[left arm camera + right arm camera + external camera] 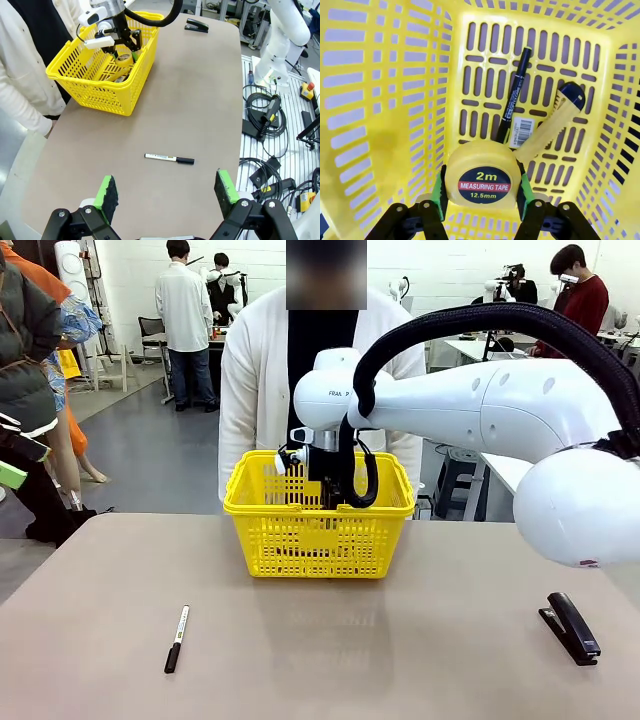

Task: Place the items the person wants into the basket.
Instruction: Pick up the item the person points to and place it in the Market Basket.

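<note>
We are looking down at the tape measure (485, 180) sitting between the right gripper's (481, 192) green pads, low inside the yellow basket (385, 100); the pads are lying right against its round sides, so we cannot tell whether they are gripping it or just letting go. Just beyond it on the basket floor the dark pen (516, 95) and the yellow-and-black utility knife (552, 122) are lying side by side. If the pads are clinging as the arm is rising, the tape measure may be lifting out with them, or rolling onto the knife. The left gripper (167, 192) is hanging spread wide and empty, well short of the basket, off to the left of the white marker (169, 158); the black stapler (571, 628) is lying nearer us than the basket, off to its right. Grabbing either would be adding an unwanted item.
</note>
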You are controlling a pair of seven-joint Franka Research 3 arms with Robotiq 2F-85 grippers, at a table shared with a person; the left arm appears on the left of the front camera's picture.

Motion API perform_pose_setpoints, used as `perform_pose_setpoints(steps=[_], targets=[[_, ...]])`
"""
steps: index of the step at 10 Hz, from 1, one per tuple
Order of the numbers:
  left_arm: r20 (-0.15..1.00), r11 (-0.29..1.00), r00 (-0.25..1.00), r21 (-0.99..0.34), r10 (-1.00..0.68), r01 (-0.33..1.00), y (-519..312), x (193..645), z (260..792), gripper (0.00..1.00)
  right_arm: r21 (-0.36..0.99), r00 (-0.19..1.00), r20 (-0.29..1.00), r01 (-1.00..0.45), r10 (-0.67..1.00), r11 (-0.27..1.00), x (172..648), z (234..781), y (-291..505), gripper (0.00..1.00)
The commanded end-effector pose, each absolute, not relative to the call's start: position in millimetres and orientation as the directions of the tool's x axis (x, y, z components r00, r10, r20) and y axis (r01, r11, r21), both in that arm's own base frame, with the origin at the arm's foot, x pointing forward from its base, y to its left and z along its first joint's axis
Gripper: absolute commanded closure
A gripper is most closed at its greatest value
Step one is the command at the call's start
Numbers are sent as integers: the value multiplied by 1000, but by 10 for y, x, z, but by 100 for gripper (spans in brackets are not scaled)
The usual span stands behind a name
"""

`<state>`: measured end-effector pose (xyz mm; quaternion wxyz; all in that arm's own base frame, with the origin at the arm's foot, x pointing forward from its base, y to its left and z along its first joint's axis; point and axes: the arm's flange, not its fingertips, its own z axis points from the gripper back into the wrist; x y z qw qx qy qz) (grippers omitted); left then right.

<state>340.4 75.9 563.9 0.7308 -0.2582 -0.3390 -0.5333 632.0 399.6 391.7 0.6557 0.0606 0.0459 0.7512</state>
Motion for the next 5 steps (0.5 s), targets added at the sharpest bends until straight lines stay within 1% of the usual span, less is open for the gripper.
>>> perform_pose_setpoints(steps=[1,5], targets=[[785,287,184,-8,-591,958,774,3405,5635,0,148,-132,50,-979,990,-138,6419,4029,4078,0],[785,287,184,-8,-591,958,774,3405,5635,0,157,-133,45,-978,990,-139,6421,4046,4066,0]])
